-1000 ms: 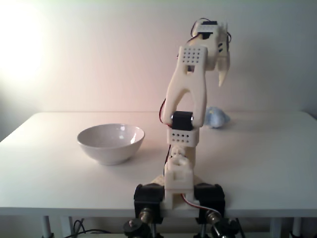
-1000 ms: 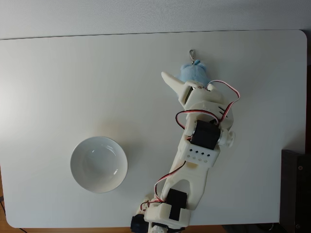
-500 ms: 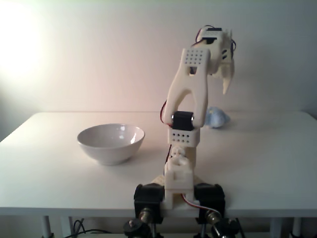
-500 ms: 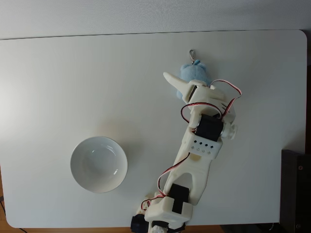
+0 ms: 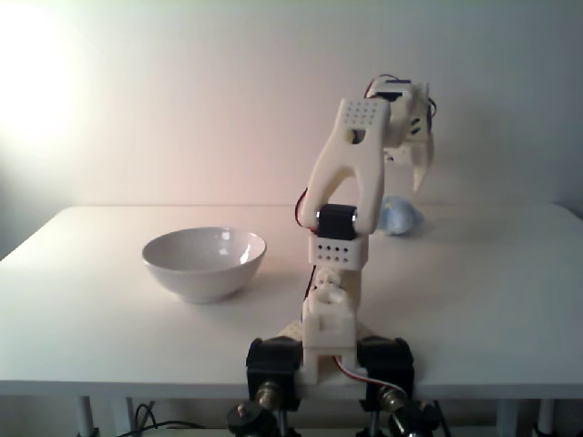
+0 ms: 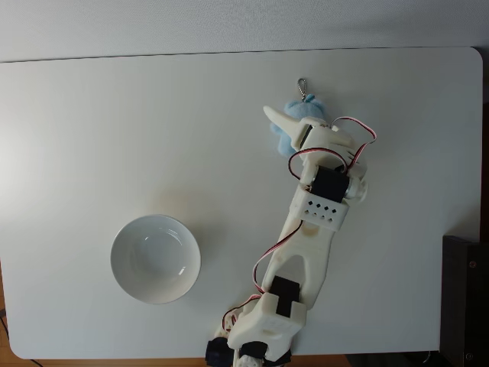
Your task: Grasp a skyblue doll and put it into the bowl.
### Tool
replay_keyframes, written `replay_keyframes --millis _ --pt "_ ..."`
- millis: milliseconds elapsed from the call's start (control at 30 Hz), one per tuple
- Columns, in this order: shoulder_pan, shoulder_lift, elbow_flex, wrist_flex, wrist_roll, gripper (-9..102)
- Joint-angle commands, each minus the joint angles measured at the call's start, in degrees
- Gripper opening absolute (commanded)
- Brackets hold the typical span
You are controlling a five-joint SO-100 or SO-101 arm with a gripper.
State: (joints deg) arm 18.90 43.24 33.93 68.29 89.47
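The skyblue doll (image 6: 304,112) lies on the far right part of the white table, with its metal clasp (image 6: 304,84) pointing toward the far edge. In the fixed view from the front, the doll (image 5: 401,217) peeks out behind the arm. My gripper (image 6: 289,119) hangs just above the doll's near right side and is open, with one white pointed finger (image 6: 273,118) splayed to the left. From the front, the gripper (image 5: 418,182) points down, its tip a little above the doll. The white bowl (image 6: 156,258) sits empty at the near left, also seen as the bowl (image 5: 204,262) from the front.
The arm's base (image 6: 252,348) is clamped at the table's near edge (image 5: 182,387). A dark object (image 6: 464,298) stands beyond the table's right side. Bare tabletop (image 6: 221,183) separates the doll from the bowl.
The arm has stretched farther out. The gripper has moved toward the far right over the doll and come down closer to it. Doll and bowl have not moved.
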Motion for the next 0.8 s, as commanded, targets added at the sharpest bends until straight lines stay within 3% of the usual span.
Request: replay_keyframes --millis 0,767 --pt "0.0 -0.7 -2.2 -0.6 -0.1 75" --pt "0.0 -7.6 -2.3 -0.9 0.0 75"
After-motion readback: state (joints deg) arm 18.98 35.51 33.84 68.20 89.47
